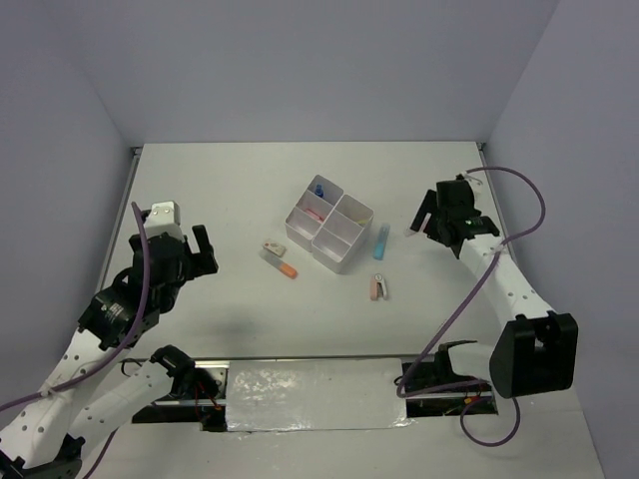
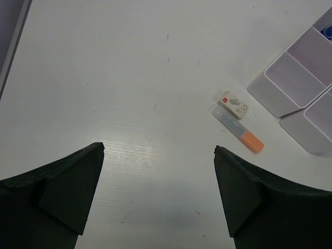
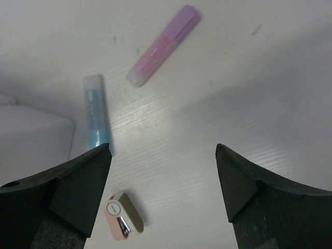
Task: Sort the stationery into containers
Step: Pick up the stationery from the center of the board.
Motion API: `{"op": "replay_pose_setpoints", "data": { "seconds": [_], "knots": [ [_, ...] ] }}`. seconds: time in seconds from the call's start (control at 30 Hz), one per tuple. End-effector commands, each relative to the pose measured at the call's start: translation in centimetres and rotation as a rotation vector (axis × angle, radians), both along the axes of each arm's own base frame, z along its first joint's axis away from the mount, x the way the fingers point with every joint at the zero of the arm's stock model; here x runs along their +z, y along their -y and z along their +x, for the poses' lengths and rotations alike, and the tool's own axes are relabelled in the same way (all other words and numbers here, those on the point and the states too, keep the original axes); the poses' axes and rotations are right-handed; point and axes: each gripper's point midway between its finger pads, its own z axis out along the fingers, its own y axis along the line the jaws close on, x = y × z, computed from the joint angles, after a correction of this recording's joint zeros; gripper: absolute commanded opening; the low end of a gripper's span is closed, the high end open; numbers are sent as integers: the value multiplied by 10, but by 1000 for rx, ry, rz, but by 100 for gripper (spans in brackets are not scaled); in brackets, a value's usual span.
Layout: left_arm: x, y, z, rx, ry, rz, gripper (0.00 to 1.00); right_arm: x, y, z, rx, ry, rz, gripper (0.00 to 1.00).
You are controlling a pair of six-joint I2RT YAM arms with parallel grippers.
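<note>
Left gripper (image 2: 159, 148) hovering, jaws apart | right gripper (image 3: 163, 148) hovering near blue highlighter (image 3: 96, 116), jaws apart

Bare table between the spread fingers of the left gripper (image 2: 159, 149), free to pass straight ahead. At 2 o'clock in that wrist view, eraser (image 2: 233, 104) and orange highlighter (image 2: 237, 130) close together, just short of the white box (image 2: 275, 101). Under the wide-open right gripper (image 3: 163, 148), a clear gap; blue highlighter (image 3: 96, 114) at 10 o'clock beside the box, pink highlighter (image 3: 163, 45) at 12, pink stapler (image 3: 123, 215) at 7.
</note>
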Motion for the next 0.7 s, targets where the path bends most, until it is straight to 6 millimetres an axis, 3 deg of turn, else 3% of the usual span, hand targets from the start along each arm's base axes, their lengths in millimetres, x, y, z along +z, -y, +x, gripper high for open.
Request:
{"op": "replay_pose_setpoints", "data": {
  "seconds": [0.0,0.07,0.1,0.17,0.2,0.23,0.27,0.3,0.37,0.4,0.6,0.67],
  "knots": [
    [5,5,6,-18,26,-10,99,0,20,16,-112,35,35,89],
    [4,6,7,-23,24,-8,99,-3,30,26,-189,32,43,89],
    [4,7,8,-28,22,-8,99,-15,34,33,-226,-1,56,89],
    [3,7,8,-29,18,-7,99,-14,36,49,-259,3,69,88],
    [3,8,8,-29,17,-6,99,-31,36,56,-285,-44,74,87],
    [3,7,8,-30,17,-5,99,-22,38,70,-302,-30,74,86],
    [3,8,8,-31,16,-5,99,-46,40,69,-340,-118,63,84],
    [2,9,8,-34,13,-5,99,-35,42,86,-355,-93,62,83],
    [2,9,9,-36,11,-4,99,-54,40,96,-361,-149,60,80],
    [2,10,9,-39,10,-4,99,-47,41,107,-371,-128,64,80],
    [0,13,10,-56,1,0,99,-62,55,126,-446,-174,22,78],
    [0,13,10,-54,1,0,99,-78,61,118,-489,-242,6,77]
  ]
}}
